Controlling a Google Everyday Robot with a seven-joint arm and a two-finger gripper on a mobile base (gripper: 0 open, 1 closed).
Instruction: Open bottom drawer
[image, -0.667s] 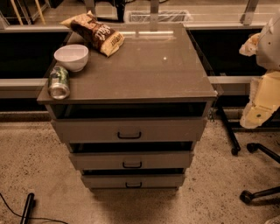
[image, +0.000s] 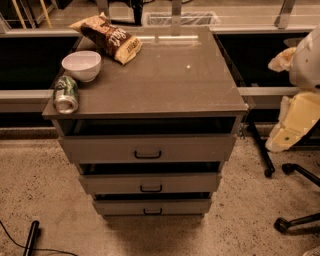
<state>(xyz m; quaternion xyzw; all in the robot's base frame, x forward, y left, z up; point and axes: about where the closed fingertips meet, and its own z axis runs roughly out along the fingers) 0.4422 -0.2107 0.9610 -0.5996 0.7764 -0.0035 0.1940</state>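
Observation:
The grey-brown cabinet (image: 150, 80) stands in the middle of the camera view with three drawers. The bottom drawer (image: 115, 206) is the lowest and shortest front, with a small black bar handle (image: 152, 212). Its front sits in line with the fronts above, with a dark gap over it. The middle drawer (image: 110, 183) and top drawer (image: 100, 149) are above. My gripper (image: 295, 122), a cream and white part of the arm, hangs at the right edge, beside the cabinet's right side and well above and right of the bottom drawer, touching nothing.
On the cabinet top lie a white bowl (image: 81, 65), a green can (image: 65, 94) on its side and a chip bag (image: 107, 37). Black chair legs with castors (image: 295, 200) stand on the speckled floor at right. A black cable and bar (image: 30, 237) lie at bottom left.

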